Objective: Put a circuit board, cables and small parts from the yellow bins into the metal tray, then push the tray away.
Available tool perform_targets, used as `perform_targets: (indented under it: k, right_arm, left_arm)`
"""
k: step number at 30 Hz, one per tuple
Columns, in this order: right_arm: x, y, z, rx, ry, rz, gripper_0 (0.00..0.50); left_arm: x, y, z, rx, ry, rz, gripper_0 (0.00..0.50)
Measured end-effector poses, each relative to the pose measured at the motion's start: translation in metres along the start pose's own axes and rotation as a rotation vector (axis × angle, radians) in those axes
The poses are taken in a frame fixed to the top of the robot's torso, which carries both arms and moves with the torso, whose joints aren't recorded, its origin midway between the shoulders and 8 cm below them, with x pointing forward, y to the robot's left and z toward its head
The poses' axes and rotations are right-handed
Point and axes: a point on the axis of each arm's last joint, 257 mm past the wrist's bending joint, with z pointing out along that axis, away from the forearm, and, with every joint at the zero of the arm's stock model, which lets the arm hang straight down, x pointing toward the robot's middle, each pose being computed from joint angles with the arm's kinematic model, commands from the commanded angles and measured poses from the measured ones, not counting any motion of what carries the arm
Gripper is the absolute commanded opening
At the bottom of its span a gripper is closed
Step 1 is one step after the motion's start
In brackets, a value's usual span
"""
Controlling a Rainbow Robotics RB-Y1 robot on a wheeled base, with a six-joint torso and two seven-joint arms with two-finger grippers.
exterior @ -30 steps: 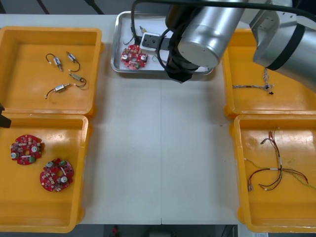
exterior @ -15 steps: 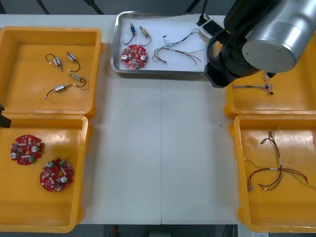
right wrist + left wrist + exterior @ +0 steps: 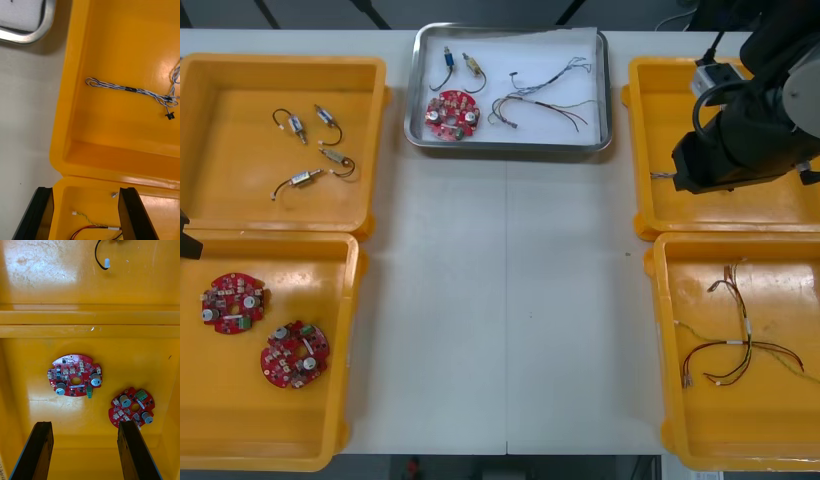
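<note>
Risk lies mostly in the push. The metal tray [image 3: 510, 146] already holds a circuit board [image 3: 452, 113], cables [image 3: 545, 95] and small metal parts [image 3: 472, 64], and its far rim looks level with the far edge of the surface [image 3: 510, 300]. A long shove could, I judge, send it over, while contact off the middle of its near rim would swing it and scatter the loose contents. Its long axis runs side to side, so pushing it away goes across its short side. The right gripper [image 3: 85, 195], fingers spread and holding nothing, hovers to the tray's right over the yellow bin [image 3: 660, 110] beside it. In that bin lies a twisted blue and white cable [image 3: 127, 89], its looped end pointing toward the tray and its length running away from it. Open fingers might snag the tray's rim. The left gripper [image 3: 84, 427], likewise spread and empty, waits left of the tray and nearer the robot, over two spare boards [image 3: 75, 375].
</note>
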Motion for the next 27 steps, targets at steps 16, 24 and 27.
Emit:
perform_targets:
  k: [16, 24, 27]
  right_arm:
    - [0.055, -0.068, -0.012, -0.036, 0.113, 0.253, 0.500]
    - [0.073, -0.088, -0.012, -0.033, 0.132, 0.324, 0.500]
    - [0.081, -0.092, -0.011, -0.032, 0.137, 0.338, 0.500]
  left_arm:
    - [0.000, 0.000, 0.000, 0.000, 0.000, 0.000, 0.500]
    - [0.000, 0.000, 0.000, 0.000, 0.000, 0.000, 0.500]
    - [0.000, 0.000, 0.000, 0.000, 0.000, 0.000, 0.500]
